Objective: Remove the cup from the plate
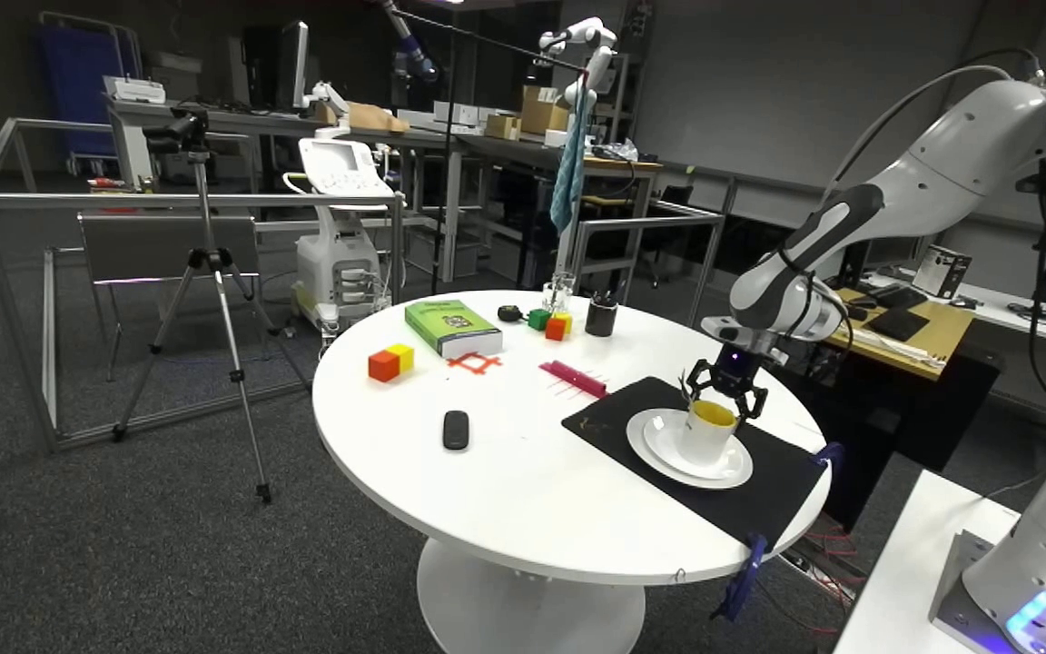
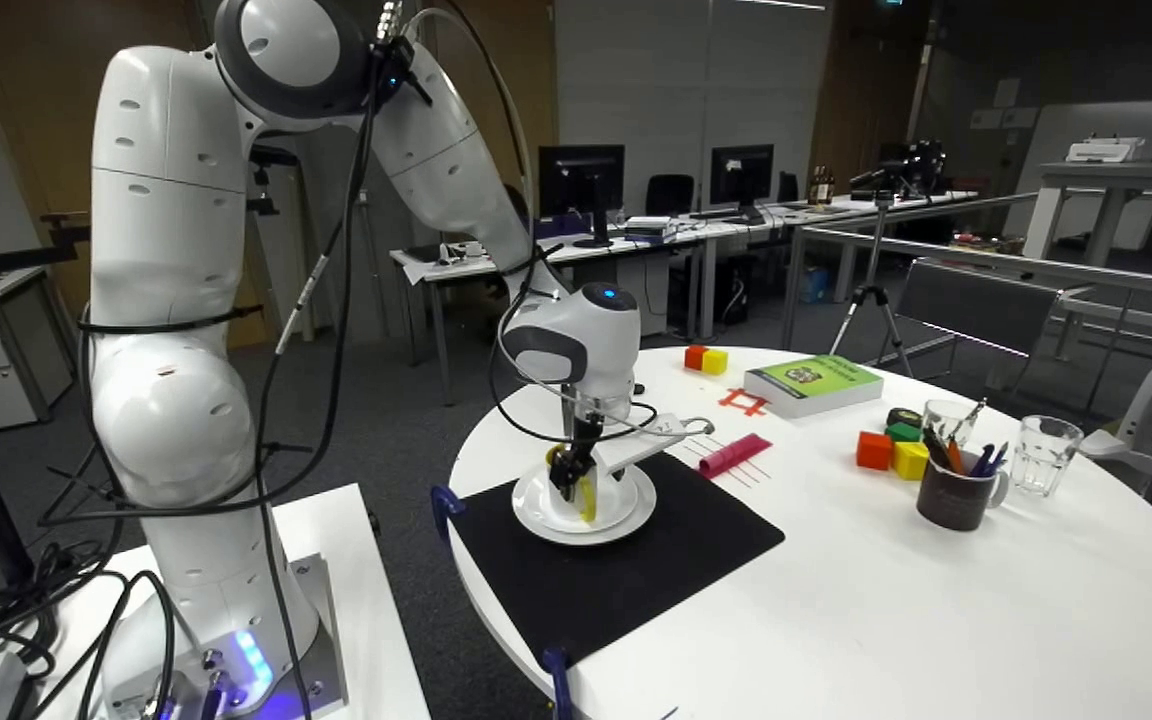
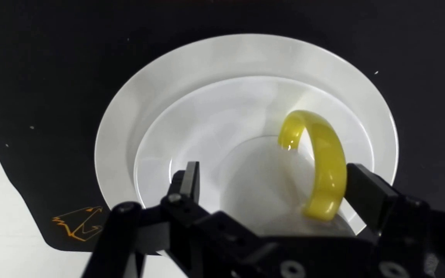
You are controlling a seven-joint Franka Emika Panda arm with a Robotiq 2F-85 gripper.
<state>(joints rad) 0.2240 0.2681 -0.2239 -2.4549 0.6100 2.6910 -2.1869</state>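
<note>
The cup (image 1: 703,442) is white outside with a yellow inside and a yellow handle. It stands upright on a small white plate, which lies on a larger white plate (image 1: 646,451). In the wrist view, the cup (image 3: 253,181) sits between the fingers with its handle near the right finger; whether they touch I cannot tell. My gripper (image 1: 721,401) is open around the cup, with a gap between the left finger and the cup wall. It also shows in the wrist view (image 3: 272,181). In an exterior view, the gripper (image 2: 576,482) hides part of the cup.
A black mat (image 1: 618,420) lies under the plates, with blue clamps (image 1: 743,581) at the table edge. A pink roll (image 1: 573,378), a dark case (image 1: 456,430), a green book (image 1: 455,329), coloured blocks (image 1: 384,366) and a pen mug (image 2: 956,497) stand farther off.
</note>
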